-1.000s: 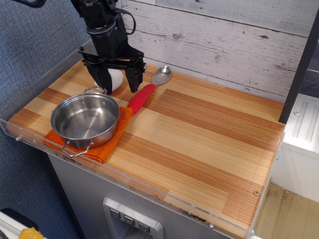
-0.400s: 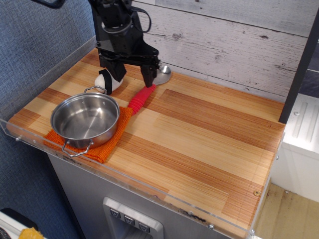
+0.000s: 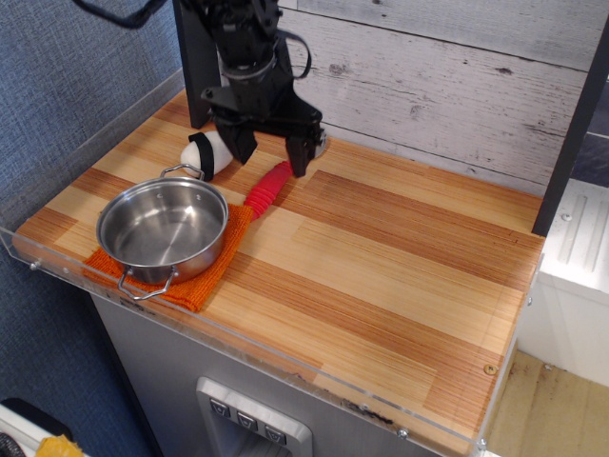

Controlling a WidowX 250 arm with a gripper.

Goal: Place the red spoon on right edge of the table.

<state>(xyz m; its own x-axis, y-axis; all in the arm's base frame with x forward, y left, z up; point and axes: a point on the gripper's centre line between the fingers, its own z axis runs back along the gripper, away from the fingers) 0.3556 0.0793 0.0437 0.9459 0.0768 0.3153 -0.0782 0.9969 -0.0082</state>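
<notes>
The pincer [image 3: 271, 155] was seen hanging over the far part of the table [image 3: 400, 276], its two dark fingers [image 3: 302, 155] spread apart and pointed downward, with nothing held between them. The red spoon [image 3: 268, 188] lay flat on the wood directly beneath the pincer, its ribbed red handle running out toward the near left from under the spread fingers. The spoon's metal bowl was almost wholly hidden behind the right-hand finger, so that only a sliver of silver could be made out beside it. Whether the fingertips touched the handle or hung just above it could not be told.

To the left of the pincer, just beside its left-hand finger, a white rounded object [image 3: 209, 153] with a black band was seen resting on the wood. Nearer the camera and to the left, a steel pot [image 3: 164, 228] was seated on an orange cloth [image 3: 195, 286]; the lower end of the red handle was touching or lying just over that cloth's corner.
</notes>
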